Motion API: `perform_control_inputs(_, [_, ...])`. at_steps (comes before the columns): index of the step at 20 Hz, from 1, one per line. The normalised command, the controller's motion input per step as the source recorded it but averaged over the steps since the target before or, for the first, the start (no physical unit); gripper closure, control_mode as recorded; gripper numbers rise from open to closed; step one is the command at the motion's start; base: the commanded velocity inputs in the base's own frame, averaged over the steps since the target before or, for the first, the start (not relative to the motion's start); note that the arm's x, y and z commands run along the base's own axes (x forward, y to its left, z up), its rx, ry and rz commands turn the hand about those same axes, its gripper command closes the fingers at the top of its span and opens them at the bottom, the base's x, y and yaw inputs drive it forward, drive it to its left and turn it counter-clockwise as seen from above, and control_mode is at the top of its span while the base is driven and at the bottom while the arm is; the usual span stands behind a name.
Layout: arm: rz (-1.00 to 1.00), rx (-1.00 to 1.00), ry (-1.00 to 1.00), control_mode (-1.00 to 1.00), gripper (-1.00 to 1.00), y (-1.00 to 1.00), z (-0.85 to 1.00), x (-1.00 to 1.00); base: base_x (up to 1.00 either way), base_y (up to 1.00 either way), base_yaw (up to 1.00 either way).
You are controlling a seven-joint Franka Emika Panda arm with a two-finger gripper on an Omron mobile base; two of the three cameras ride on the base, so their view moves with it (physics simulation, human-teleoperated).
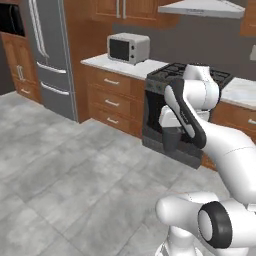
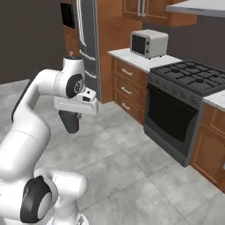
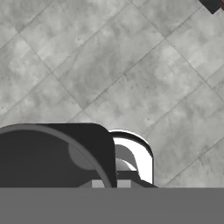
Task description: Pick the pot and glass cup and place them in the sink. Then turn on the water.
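In the left base view the white arm's base and elbow stand closest, rising from the lower right, and the gripper hangs from the folded wrist in front of the black oven. Behind it run the wooden cabinets, a white worktop carrying a microwave, the gas stove, and a steel fridge at the far left. A dark vessel hangs in the gripper, but no sink lies in this stretch of kitchen, so as far as these views go only one pick of the task looks done: the other thing is yet to be picked, both are yet to be placed, and the water is yet to be turned on.

In the right base view the arm's shoulder is nearest, at the lower left, and the gripper points down over bare grey floor tiles, well apart from the oven and the worktop. Its fingers hold a dark vessel between them. I judge the base has to drive to the sink area before the held vessel can be placed.

In the hand view the dark vessel in the gripper is nearest, with only floor tiles beyond it. Where the other thing lies relative to the fingers cannot be told; it is somewhere outside what these cameras cover.
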Motion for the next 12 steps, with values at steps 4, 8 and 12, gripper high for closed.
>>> perform_control_inputs(4, [0.0, 0.0, 0.0, 1.0, 1.0, 0.0, 0.0, 0.0, 0.15, 0.0, -0.6])
perform_control_inputs(8, [0.0, 0.0, 0.0, 1.0, 1.0, 0.0, 0.0, 0.0, 0.22, 0.0, -0.57])
perform_control_inputs(12, [0.0, 0.0, 0.0, 1.0, 1.0, 0.0, 0.0, 0.0, 0.31, 0.01, -0.52])
